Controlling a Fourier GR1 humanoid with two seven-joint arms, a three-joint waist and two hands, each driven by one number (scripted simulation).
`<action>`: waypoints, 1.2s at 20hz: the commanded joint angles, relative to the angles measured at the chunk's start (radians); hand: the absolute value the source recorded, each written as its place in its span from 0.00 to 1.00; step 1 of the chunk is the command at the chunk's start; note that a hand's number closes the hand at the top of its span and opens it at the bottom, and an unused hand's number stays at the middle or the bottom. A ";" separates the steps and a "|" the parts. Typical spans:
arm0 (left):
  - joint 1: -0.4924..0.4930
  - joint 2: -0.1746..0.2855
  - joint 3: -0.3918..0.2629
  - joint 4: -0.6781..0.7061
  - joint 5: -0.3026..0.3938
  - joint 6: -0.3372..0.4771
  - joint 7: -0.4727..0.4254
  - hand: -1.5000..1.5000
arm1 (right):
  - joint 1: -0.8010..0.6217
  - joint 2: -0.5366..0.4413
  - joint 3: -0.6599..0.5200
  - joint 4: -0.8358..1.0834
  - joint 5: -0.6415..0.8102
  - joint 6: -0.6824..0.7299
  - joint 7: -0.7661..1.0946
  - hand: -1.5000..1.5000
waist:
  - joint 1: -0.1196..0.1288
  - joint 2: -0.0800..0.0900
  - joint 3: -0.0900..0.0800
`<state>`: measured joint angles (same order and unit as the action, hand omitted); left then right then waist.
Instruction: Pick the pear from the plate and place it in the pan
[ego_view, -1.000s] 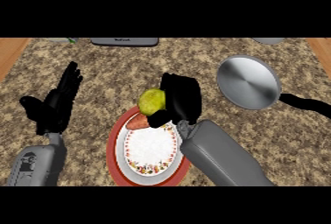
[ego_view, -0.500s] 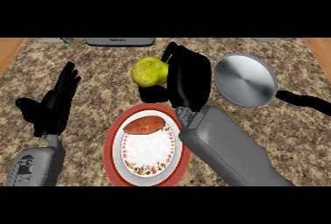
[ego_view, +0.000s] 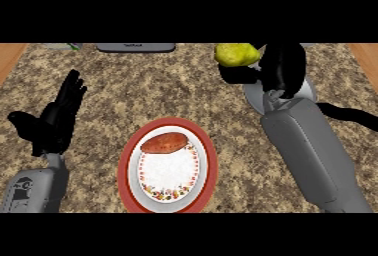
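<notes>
My right hand (ego_view: 280, 67) is curled round a yellow-green pear (ego_view: 236, 54) and holds it up near the far edge of the counter, at the left rim of the grey pan (ego_view: 255, 97). The hand and forearm hide most of the pan; its black handle (ego_view: 351, 116) sticks out to the right. The red-rimmed white plate (ego_view: 168, 172) sits in the front middle with a brown sweet potato (ego_view: 164, 143) on its far part. My left hand (ego_view: 55, 120) rests open at the left, fingers up.
A grey appliance (ego_view: 136, 47) sits at the far edge, left of the pear. Wooden strips (ego_view: 11, 57) border the speckled granite counter at both far corners.
My right hand has carried the pear up off the plate and away to the far right, over to the pan. The sweet potato now shows uncovered on the plate. The left hand stayed still.
</notes>
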<state>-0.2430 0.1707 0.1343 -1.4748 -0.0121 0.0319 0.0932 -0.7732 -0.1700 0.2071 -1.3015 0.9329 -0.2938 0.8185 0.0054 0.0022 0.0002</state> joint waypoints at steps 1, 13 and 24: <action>-0.019 0.004 0.013 0.034 0.015 -0.015 -0.030 0.50 | 0.024 -0.122 -0.116 0.144 -0.066 -0.060 -0.196 1.00 | 0.004 0.006 0.000; -0.040 -0.037 -0.030 0.038 -0.024 0.019 -0.031 0.50 | -0.099 -0.239 -0.309 0.758 -0.106 -0.305 -0.600 1.00 | 0.031 0.016 0.002; -0.037 -0.027 -0.041 0.016 -0.022 -0.003 -0.021 0.50 | -0.119 -0.232 -0.517 0.984 -0.376 -0.023 -0.825 0.00 | 0.057 0.026 0.005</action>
<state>-0.2875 0.1528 0.1049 -1.4548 -0.0232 0.0214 0.0746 -0.8916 -0.3978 -0.2475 -0.3835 0.6421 -0.4379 0.0738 0.0579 0.0268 0.0048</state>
